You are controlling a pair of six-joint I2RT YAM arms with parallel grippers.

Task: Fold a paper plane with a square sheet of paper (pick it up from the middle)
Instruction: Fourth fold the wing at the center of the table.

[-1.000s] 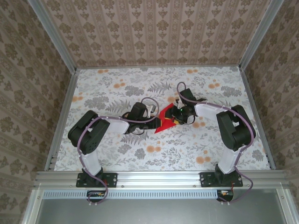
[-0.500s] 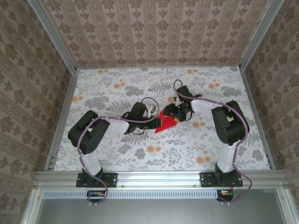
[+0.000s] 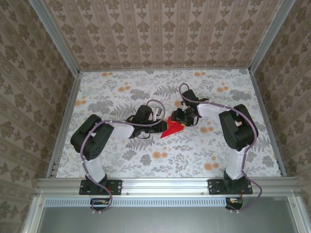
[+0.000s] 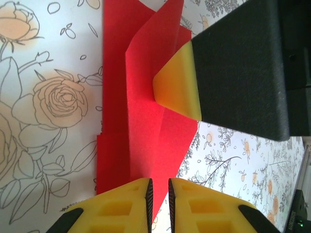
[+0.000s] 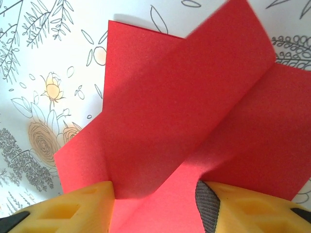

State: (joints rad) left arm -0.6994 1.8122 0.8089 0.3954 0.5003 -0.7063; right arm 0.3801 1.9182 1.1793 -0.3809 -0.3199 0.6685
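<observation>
— jaws of the left gripper [image 4: 159,182] are pressed almost together, just a slit between the yellow pads. the near edge of the square sheet of paper [image 4: 146,121] runs down into that slit. not pinched, i'd say.
— and the other one?
— the right gripper [image 5: 155,194] stands about half spread. its own camera has a yellow finger at each lower corner, with a raised red flap standing between them. the flap's lower edge meets the left-hand finger. whether the other finger touches the paper i cannot tell.
— does the left wrist camera add to that?
— yes. it shows one right fingertip [image 4: 177,80] from outside, its rounded yellow end laid against the upright fold. it also shows flat creased layers lying on the table beneath.
— and from above?
— the overhead view gives the layout. the paper is a small red wedge near the middle of the floral table [image 3: 121,92], its point toward the near left. both grippers meet over it, the left arm reaching from the left, the right arm bent in from the right. the jaw gaps are too small to read up there.
</observation>
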